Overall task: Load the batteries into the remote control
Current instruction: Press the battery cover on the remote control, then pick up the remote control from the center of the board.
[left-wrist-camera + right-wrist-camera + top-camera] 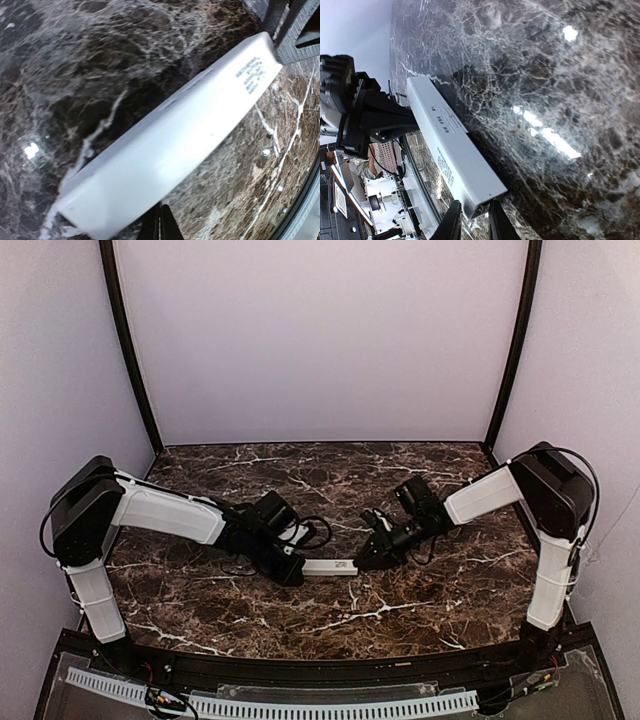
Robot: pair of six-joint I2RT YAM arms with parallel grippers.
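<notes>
Here the left gripper (pixel 298 570) is near one end and the right gripper (pixel 358 562) has its jaws around the other end of the slim, smooth white remote control (pixel 331 566).

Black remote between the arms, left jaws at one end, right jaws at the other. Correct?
No. The remote control is white, not black, as the top external view shows. The rest stands: left gripper's jaws at one end, right gripper's jaws at the other.
</notes>
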